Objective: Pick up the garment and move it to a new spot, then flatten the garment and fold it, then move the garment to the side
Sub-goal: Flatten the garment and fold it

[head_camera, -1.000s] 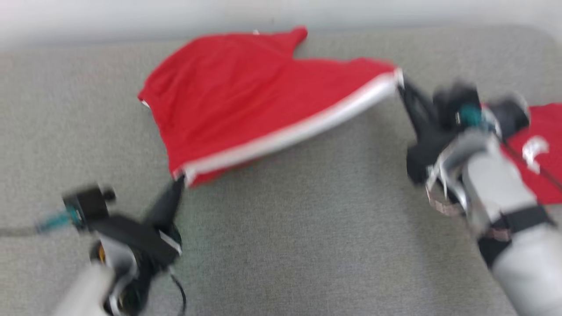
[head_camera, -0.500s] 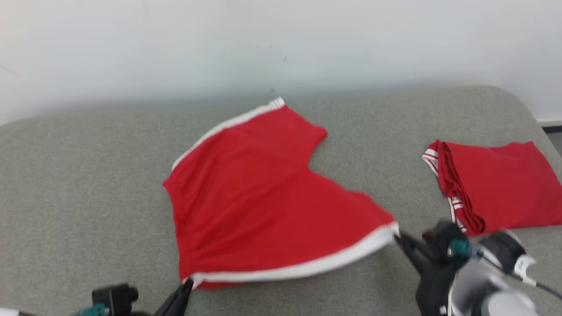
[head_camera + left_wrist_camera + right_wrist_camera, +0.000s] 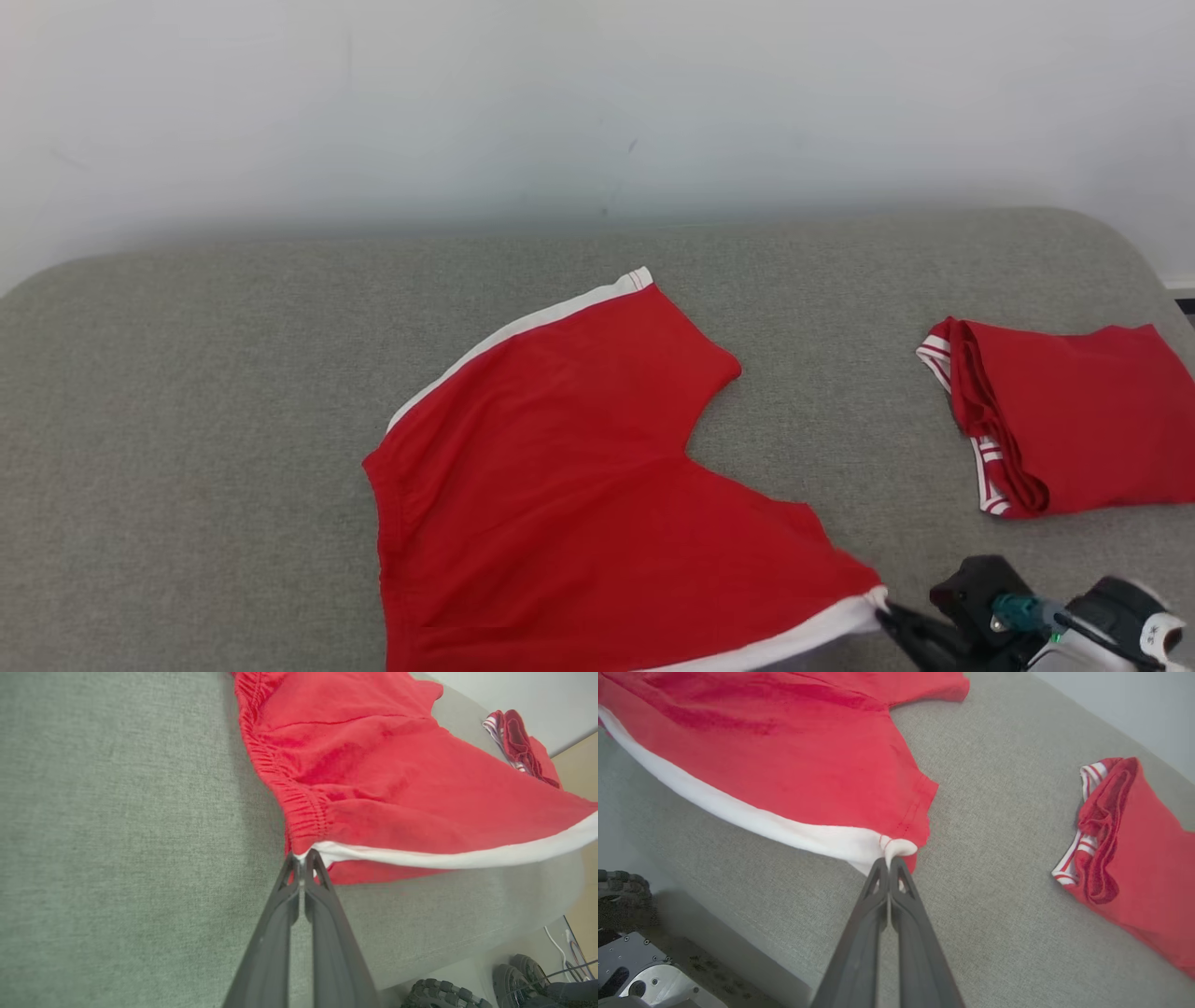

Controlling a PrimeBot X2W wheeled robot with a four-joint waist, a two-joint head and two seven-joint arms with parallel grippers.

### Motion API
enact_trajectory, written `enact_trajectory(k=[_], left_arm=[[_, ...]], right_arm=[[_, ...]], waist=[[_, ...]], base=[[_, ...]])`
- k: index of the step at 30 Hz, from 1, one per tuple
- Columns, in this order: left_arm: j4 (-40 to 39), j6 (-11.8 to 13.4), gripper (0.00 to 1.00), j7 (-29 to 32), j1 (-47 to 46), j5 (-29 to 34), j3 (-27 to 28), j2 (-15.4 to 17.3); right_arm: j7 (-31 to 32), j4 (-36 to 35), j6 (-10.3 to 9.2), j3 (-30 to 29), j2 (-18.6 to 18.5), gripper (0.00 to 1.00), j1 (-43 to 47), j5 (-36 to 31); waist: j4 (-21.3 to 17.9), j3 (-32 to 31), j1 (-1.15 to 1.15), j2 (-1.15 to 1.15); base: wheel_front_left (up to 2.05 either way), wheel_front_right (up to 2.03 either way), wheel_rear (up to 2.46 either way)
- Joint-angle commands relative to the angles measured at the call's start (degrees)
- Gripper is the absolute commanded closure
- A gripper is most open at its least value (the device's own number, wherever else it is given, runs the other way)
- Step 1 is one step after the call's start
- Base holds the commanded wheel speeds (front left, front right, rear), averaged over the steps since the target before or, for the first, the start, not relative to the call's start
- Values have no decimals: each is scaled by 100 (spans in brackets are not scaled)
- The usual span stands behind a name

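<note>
Garment lies spread — left gripper and right gripper, reaching low, each pinch a white-hemmed corner.

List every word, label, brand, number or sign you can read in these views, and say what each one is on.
No text can be read in any view.
On the red shorts: plain red cloth with white trim, no print or lettering in sight.
On the folded red garment: white stripes, no lettering in sight.
On the white sticker at the right arm's wrist: dark marks, too small and blurred to read.
</note>
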Motion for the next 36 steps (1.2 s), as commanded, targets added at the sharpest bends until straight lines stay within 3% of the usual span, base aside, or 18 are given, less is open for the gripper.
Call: enact_trajectory(k=[1, 6, 13, 21, 28, 36], left_arm=[[-121, -5, 100, -68, -17, 26, 50, -32], [-294, 27, 100, -157, -431, 55, 179, -159], [-29, 56, 100, -8, -1363, 145, 238, -486], [685, 71, 100, 88, -2445, 222, 178, -1060], [1269, 103, 100, 215, -3251, 318, 93, -1485], [1800, 65, 100, 477, -3968, 275, 55, -1771]], right_arm=[[-56, -68, -14, -83, -74, 100, -104, -137], [-255, 192, -14, 17, -293, 100, -951, -231], [-838, 1632, -14, 868, -520, 100, -2825, -120], [-1625, 3481, -14, 1802, -355, 100, -4750, -195], [-2015, 4595, -14, 2601, -191, 100, -5951, -145], [-2443, 5613, -14, 2878, 88, 100, -6906, -57]], waist=[[51, 24, 0, 0], [203, 156, 0, 0], [612, 470, 0, 0], [1153, 836, 0, 0], [1482, 1172, 0, 0], [1692, 1533, 0, 0]], base=[[0, 0, 0], [0, 0, 0], [0, 0, 0], [0, 0, 0], [0, 0, 0], [0, 0, 0]])
